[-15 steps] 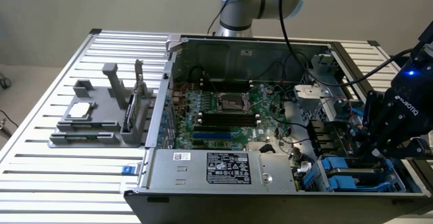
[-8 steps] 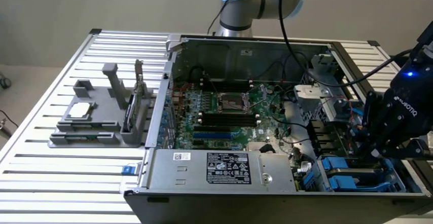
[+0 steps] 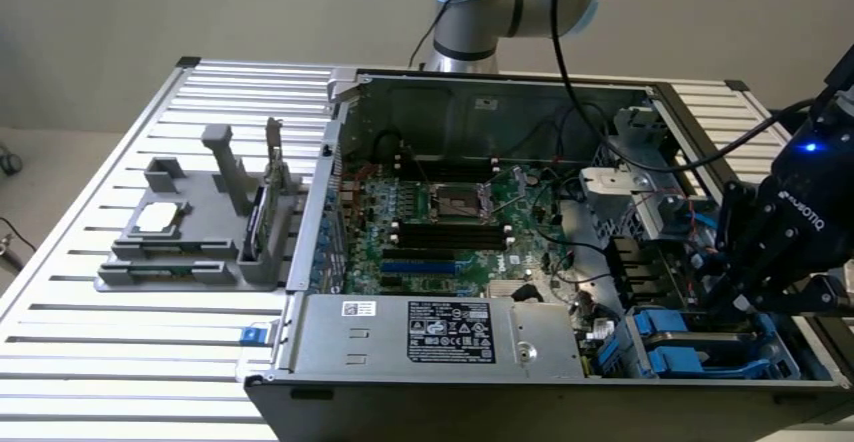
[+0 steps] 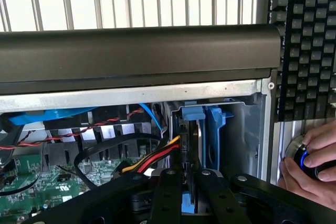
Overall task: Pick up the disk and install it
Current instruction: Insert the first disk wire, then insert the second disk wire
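Observation:
The disk (image 4: 212, 129), a thin drive in a bright blue carrier, stands on edge inside the drive bay at the corner of the open computer case (image 3: 481, 92). My gripper (image 4: 189, 199) reaches down into that bay, and its two black fingers (image 4: 169, 195) sit close together on the blue edge of the carrier. In the exterior view my gripper (image 3: 737, 297) hangs over the case's right front corner, just above the blue carriers (image 3: 687, 347) in the bay. Most of the disk's metal face is hidden by the bay walls.
Red, yellow and black cables (image 4: 152, 158) run right beside the bay. The silver power supply box (image 3: 441, 332) and motherboard (image 3: 441, 222) lie to the exterior view's left. A grey fixture (image 3: 200, 237) stands on the slatted table. A person's hand (image 4: 310, 163) rests by a keyboard (image 4: 310, 40).

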Motion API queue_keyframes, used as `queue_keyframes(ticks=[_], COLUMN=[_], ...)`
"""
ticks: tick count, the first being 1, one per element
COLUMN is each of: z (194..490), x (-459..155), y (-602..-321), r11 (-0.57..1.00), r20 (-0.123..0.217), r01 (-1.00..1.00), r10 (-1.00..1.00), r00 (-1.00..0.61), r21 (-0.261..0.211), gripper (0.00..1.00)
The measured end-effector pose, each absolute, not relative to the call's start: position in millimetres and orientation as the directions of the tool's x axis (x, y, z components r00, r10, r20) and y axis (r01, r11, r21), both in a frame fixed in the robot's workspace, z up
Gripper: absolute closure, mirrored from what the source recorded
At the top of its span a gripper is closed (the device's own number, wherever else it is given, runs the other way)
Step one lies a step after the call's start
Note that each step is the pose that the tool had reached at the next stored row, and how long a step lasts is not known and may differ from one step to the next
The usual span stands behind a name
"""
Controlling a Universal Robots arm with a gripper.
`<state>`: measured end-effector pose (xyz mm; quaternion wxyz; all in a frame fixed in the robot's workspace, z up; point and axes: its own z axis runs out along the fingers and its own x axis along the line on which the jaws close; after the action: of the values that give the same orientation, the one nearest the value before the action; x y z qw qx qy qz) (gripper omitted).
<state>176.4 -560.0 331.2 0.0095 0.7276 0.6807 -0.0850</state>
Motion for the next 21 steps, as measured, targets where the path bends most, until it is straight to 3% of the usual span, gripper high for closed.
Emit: queue_keyframes(ticks=[21], z=[330.0], x=[175.6], y=[-560.0], r11=[-0.073], r20=[-0.137], r01=[0.992], r10=[0.989], r00=[0.059], r21=[-0.102], gripper=[0.84])
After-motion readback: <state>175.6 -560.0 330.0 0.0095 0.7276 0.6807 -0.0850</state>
